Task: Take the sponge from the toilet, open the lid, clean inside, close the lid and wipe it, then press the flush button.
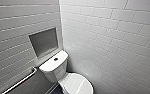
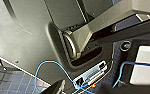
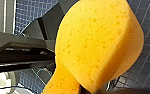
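While the white toilet (image 1: 56, 71) stands in the tiled corner with its lid (image 1: 77, 85) down, the orange-yellow sponge (image 3: 101, 42) is clamped, bent, in the right pincer (image 3: 89, 89). The flush button (image 1: 55, 59) sits mid-tank. I cannot tell the left pincer's (image 2: 56, 87) state.

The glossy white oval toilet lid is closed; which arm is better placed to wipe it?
Right, likely: the thick orange-yellow foam sponge is held close at its wrist. The left wrist camera faces the robot's grey body.
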